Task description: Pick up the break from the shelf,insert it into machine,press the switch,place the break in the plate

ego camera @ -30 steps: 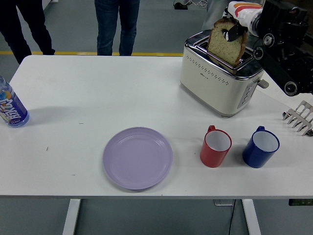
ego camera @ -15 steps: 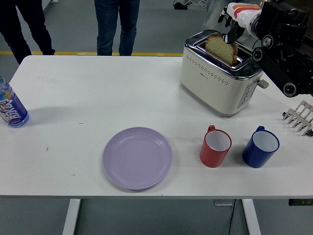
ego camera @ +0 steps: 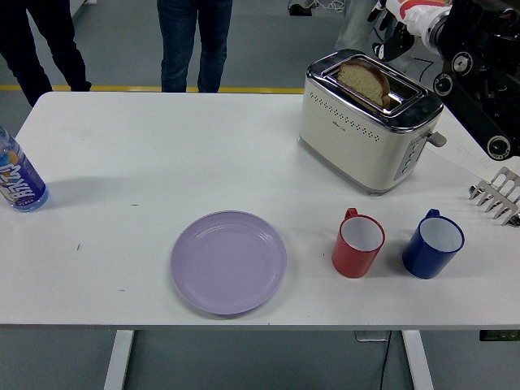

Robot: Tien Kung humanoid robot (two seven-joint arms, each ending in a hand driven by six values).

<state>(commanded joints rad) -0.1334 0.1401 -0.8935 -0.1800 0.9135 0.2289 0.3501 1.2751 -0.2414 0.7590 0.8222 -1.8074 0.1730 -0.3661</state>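
A slice of bread (ego camera: 364, 80) sits in the slot of the cream and chrome toaster (ego camera: 366, 122) at the back right, its upper part showing. My right hand (ego camera: 392, 28) hovers above and behind the toaster at the picture's top edge, fingers spread and holding nothing, apart from the bread. The toaster's lever (ego camera: 437, 139) sticks out on its right end. A lilac plate (ego camera: 228, 262) lies bare near the table's front edge. My left arm is out of the picture.
A red mug (ego camera: 358, 243) and a blue mug (ego camera: 433, 244) stand right of the plate. A metal rack (ego camera: 497, 195) pokes in at the right edge. A blue bottle (ego camera: 18, 179) stands at the far left. Three people stand beyond the table.
The bread went from being held above the slot to resting inside it. My right hand let go of it and rose up and away toward the top edge.
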